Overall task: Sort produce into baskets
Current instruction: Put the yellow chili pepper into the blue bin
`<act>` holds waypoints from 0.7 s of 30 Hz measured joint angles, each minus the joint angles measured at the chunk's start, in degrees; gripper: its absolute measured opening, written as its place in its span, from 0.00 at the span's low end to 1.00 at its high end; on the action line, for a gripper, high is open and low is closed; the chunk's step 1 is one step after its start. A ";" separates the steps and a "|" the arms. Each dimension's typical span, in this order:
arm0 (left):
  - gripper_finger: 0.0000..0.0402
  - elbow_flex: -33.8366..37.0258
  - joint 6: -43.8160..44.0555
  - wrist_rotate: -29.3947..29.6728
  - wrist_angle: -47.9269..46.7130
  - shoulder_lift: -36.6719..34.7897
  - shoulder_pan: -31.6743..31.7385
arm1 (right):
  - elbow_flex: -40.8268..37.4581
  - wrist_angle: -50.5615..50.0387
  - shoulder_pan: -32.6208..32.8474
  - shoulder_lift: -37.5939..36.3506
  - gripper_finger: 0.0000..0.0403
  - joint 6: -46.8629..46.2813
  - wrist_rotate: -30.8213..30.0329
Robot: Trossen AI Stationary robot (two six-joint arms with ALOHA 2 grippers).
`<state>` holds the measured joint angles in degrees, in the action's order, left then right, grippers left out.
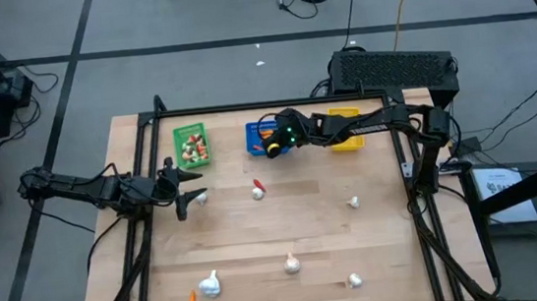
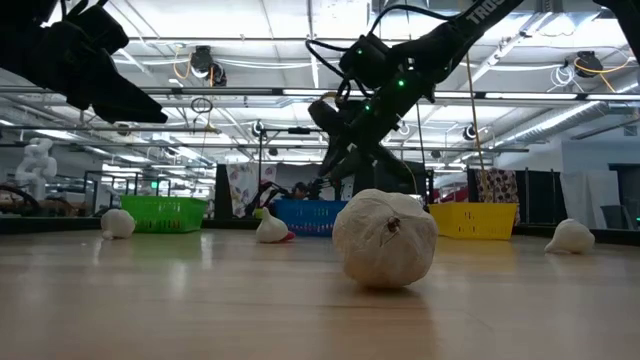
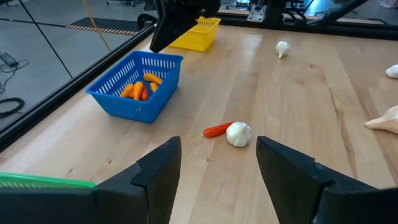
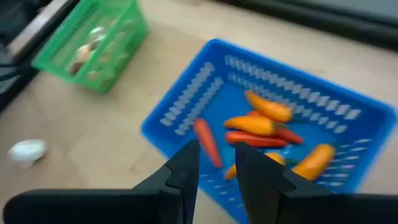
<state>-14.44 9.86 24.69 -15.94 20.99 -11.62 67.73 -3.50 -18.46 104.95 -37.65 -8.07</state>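
Note:
My right gripper hovers over the blue basket, and its fingers stand slightly open with nothing between them. A slim red piece lies just past the fingertips inside the blue basket, beside several orange and red pieces. The green basket holds small green, tan and red bits. The yellow basket sits partly under the right arm. My left gripper waits open at the table's left, facing a garlic bulb and a red piece.
Several white garlic bulbs lie loose on the wooden table, and one bulb lies beside the left gripper. An orange piece rests near the front left. A black box stands behind the table.

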 joint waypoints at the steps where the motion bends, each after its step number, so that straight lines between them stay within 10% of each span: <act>1: 0.54 0.00 -0.10 0.00 0.00 0.00 -0.01 | 0.54 -0.10 0.00 0.00 0.24 0.02 1.65; 21: 0.54 0.02 3.29 -0.08 -0.02 0.00 -0.01 | 13.13 4.35 25.12 0.50 0.24 20.15 4.41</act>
<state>-14.41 13.14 24.61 -15.97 20.99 -11.63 80.86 0.84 6.66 105.45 -17.50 -3.65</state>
